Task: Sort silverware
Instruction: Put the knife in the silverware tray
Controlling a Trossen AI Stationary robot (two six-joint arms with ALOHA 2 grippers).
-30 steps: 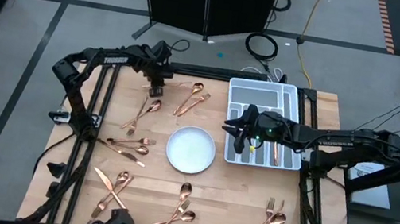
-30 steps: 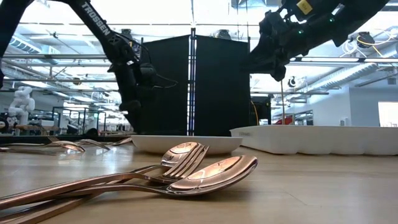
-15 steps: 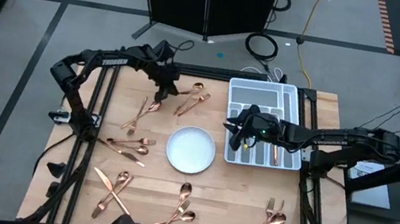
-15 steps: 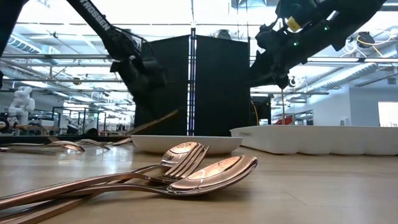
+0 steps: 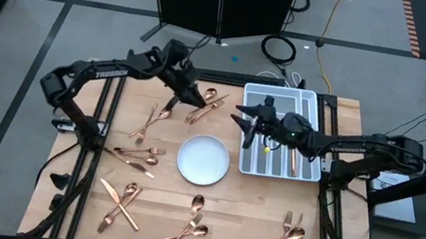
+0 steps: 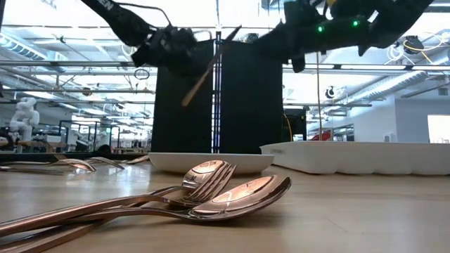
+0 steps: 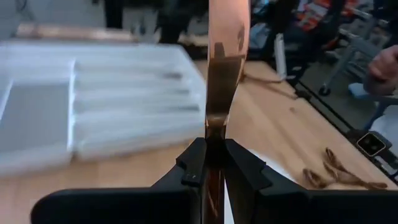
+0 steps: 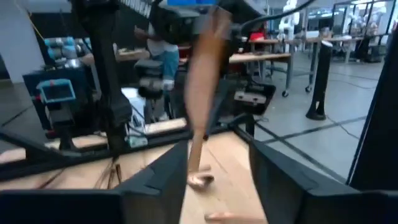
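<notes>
My left gripper is in the air between the far-left silverware and the white tray, shut on one slim copper piece; whether fork, spoon or knife does not show. In the low view that piece slants high over the table. My right gripper is level at the tray's left rim, open and empty, pointing at the left gripper; its wrist view shows the held piece beyond its fingers. More silverware lies flat on the table, such as a pair. My left gripper pinches the copper piece at a narrow part between its two fingers. The piece runs along the fingers, widens past their tips and also reaches back between them. It is lifted clear of the table and held slanted.
A round white plate sits mid-table. Silverware lies in groups at left and along the near edge. One copper piece lies in the tray. A person's hand shows beyond the table.
My left gripper has risen from the far-left silverware and swung toward the table's right, tipping from pointing down to nearly level; the copper piece has come off the table with it. My right gripper has tipped up from over the tray to level and shifted toward the left gripper.
</notes>
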